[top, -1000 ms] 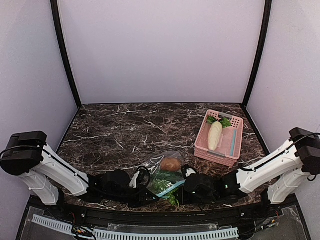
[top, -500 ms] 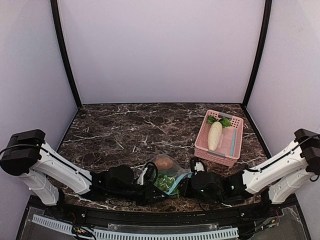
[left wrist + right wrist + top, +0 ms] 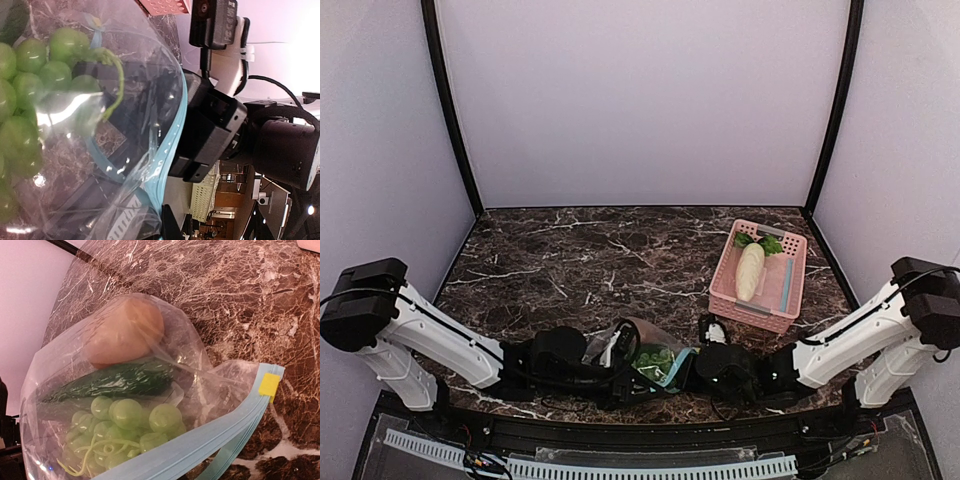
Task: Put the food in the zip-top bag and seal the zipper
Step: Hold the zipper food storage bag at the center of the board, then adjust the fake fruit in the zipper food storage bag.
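Note:
The zip-top bag [image 3: 645,352] is held up off the marble table between my two grippers at the near edge. Inside it, in the right wrist view, lie a round brown-orange lump [image 3: 125,330], a dark green cucumber and a bunch of light green grapes [image 3: 130,415]. The teal zipper [image 3: 200,450] runs along the mouth edge with a yellow tab [image 3: 269,384]. My left gripper [image 3: 620,366] is shut on the bag's left end; one dark fingertip [image 3: 167,225] shows beside the zipper [image 3: 170,145]. My right gripper [image 3: 693,368] grips the zipper end; its fingers are hidden in its own view.
A pink basket [image 3: 752,312] stands at the right of the marble table [image 3: 550,260] and holds a white radish [image 3: 750,270] with green leaves. The enclosure's walls rise at the back and sides. A black frame runs along the near edge.
The two grippers are still about as far apart. The bag, which was already held a second ago, is now bunched and raised between them, and its contents have shifted together.

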